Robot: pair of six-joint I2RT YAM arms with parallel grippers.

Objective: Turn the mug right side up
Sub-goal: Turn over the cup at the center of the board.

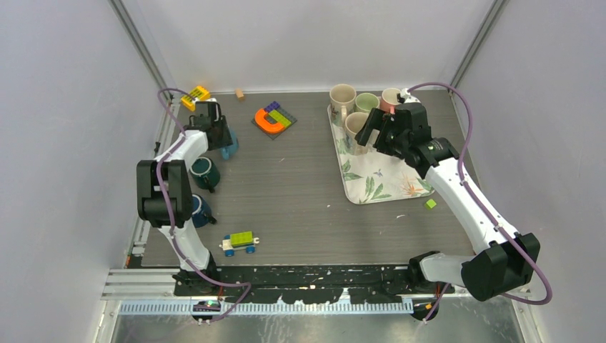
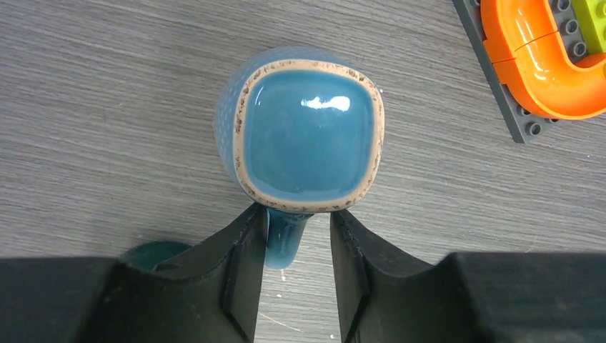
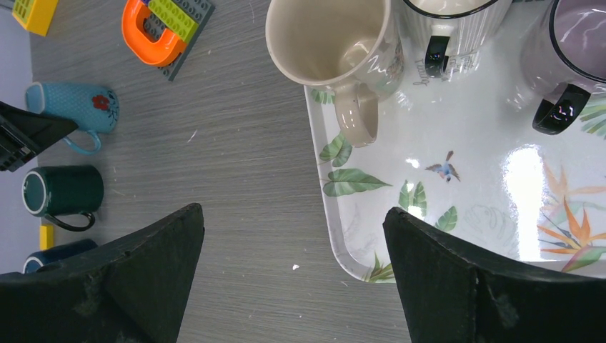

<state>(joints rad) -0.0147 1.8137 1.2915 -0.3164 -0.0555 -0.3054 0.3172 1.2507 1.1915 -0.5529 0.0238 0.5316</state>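
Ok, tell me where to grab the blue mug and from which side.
The handle is probably best. The blue mug stands base up, so its body is wide, while the handle juts out sideways. Come from above, on the handle's side, with the left claw straddling it, as it sits now.

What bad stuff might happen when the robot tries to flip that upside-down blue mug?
The left end effector has only the thin handle of the light blue ceramic mug between its jaws, with a gap on one side, so the mug might slip or swing loose. If it swings, it might bump the dark green mug lying close by.
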